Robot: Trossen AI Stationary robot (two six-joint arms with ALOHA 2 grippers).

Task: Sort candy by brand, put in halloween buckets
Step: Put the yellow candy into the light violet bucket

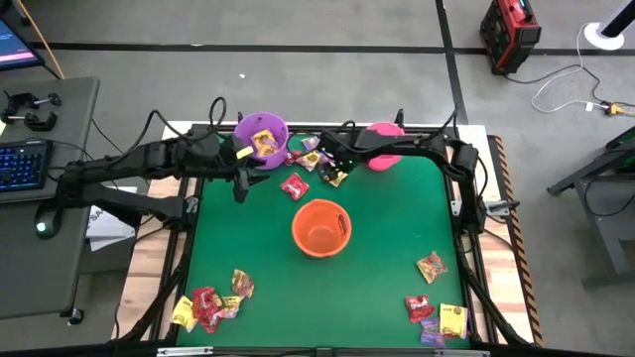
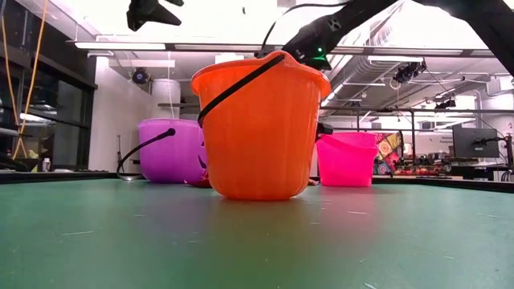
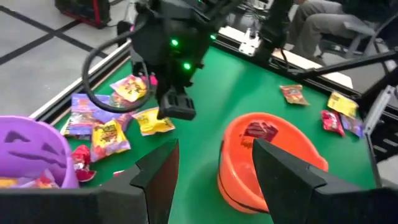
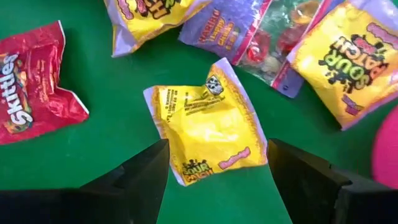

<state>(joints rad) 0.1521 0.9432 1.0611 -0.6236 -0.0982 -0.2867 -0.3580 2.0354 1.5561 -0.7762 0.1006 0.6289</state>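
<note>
The right hand (image 4: 214, 171), released, hangs directly over a yellow packet (image 4: 205, 127) lying flat on the surface (image 4: 112, 130). The left hand (image 3: 211, 165), also released, waits beside the purple bucket (image 3: 31, 146).

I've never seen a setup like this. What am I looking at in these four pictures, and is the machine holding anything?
It is a robot with two dark arms at a green table, each ending in a two-finger gripper. One picture looks straight down from above, one looks level across the tabletop, and two come from cameras on the arms' wrists.

On the table stand three pails: a purple bucket with candy already inside, a pink bucket and an orange bucket in the middle. Small wrapped candy packets lie in piles near the far edge and both near corners.

The right gripper is open, hovering over a yellow packet. The left gripper is open too, between the purple and orange buckets. Neither holds anything.
</note>
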